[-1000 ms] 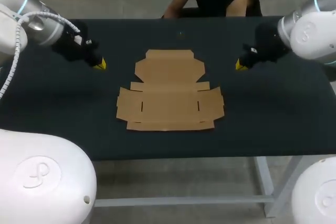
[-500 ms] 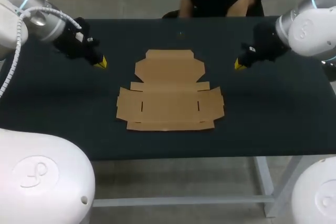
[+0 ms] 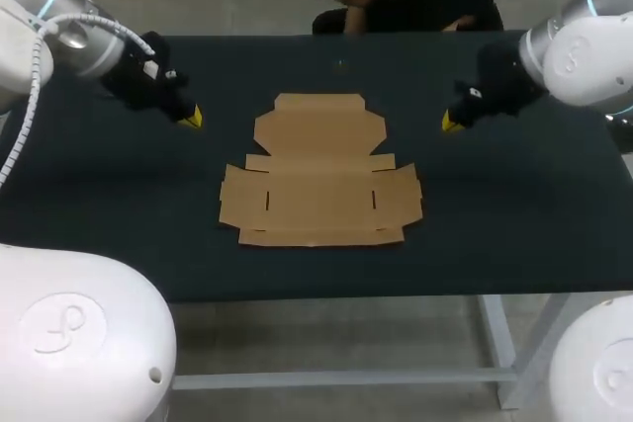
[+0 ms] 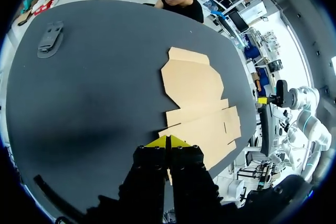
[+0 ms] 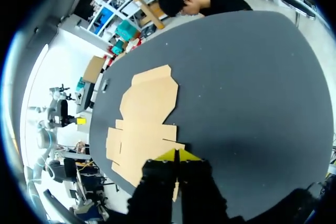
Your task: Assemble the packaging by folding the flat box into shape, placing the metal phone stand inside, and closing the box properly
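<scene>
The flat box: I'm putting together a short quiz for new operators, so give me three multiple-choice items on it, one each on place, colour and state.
1. Where does the flat box lie?
A. Hanging over the table's edge
B. On the table, between the left gripper and the right gripper
C. On the floor

2. What colour is it?
A. White
B. Brown
C. Blue

3. What state is it in?
A. Folded and closed
B. Half folded, walls up
C. Flat, unfolded

Answers:
1. B: the head view shows it mid-table, apart from both grippers.
2. B: it is plain brown cardboard in every view.
3. C: all its flaps lie level on the table.
</scene>
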Robot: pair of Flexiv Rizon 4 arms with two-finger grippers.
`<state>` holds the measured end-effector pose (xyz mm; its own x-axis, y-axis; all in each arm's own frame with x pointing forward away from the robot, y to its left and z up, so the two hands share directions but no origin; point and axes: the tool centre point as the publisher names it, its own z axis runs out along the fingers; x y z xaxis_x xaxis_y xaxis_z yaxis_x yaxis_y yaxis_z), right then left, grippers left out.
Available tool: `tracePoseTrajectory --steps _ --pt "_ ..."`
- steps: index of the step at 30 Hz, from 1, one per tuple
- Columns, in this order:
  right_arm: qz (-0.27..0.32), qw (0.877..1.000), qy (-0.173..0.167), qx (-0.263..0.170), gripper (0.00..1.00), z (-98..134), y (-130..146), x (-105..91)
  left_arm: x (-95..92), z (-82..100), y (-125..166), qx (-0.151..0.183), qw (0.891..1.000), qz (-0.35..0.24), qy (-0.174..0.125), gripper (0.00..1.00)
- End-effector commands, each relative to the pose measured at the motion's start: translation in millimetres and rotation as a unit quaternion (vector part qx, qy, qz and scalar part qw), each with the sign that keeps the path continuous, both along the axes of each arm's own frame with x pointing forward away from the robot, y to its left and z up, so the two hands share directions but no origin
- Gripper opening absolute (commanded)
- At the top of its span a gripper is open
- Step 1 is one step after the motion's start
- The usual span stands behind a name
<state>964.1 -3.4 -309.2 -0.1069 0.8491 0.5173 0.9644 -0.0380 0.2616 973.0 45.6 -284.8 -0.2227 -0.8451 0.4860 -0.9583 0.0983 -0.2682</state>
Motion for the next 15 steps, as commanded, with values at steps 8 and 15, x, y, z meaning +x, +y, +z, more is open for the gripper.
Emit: tracePoseTrajectory --steps 8,15 --pt "0.029 0.999 0.011 0.007 0.0 -43.8 15.3 18.4 10.6 -17.9 -20.1 0.018 1.0 -0.018 0.006 0.0" --pt "0.044 0.999 0.012 0.02 0.0 -60.2 21.8 31.9 9.8 -39.9 -18.9 0.002 1.0 -0.018 0.0 0.0"
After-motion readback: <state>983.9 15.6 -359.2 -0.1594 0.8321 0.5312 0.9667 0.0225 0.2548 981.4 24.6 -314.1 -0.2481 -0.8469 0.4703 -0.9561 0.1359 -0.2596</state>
